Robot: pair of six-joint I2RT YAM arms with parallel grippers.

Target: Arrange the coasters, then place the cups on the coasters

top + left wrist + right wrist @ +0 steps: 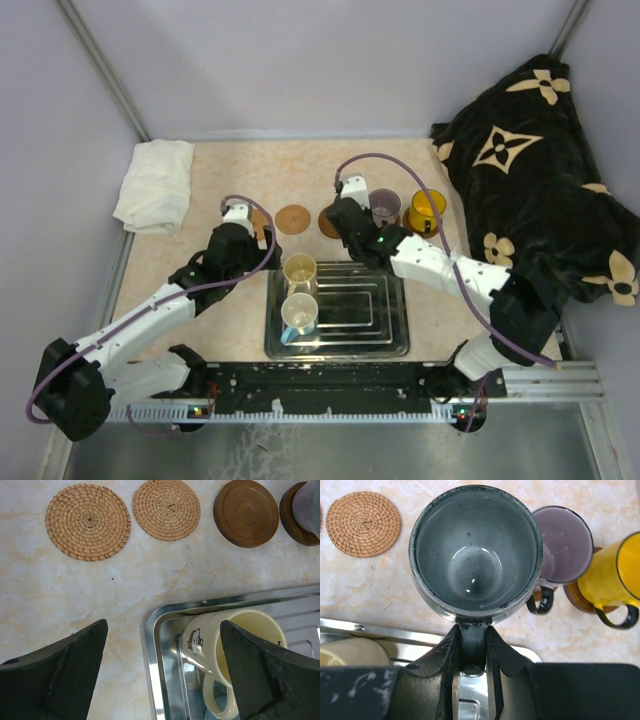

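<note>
Right gripper is clamped on the handle of the grey cup. The cup is upright at the far edge of the tray, beside the purple cup and yellow cup, both sitting on dark coasters. Left gripper has jaws wide apart, holding nothing, just left of the cream cup in the tray. That cup carries a small cartoon figure, any lettering too small to read. Two woven coasters and one wooden coaster lie uncovered.
</note>
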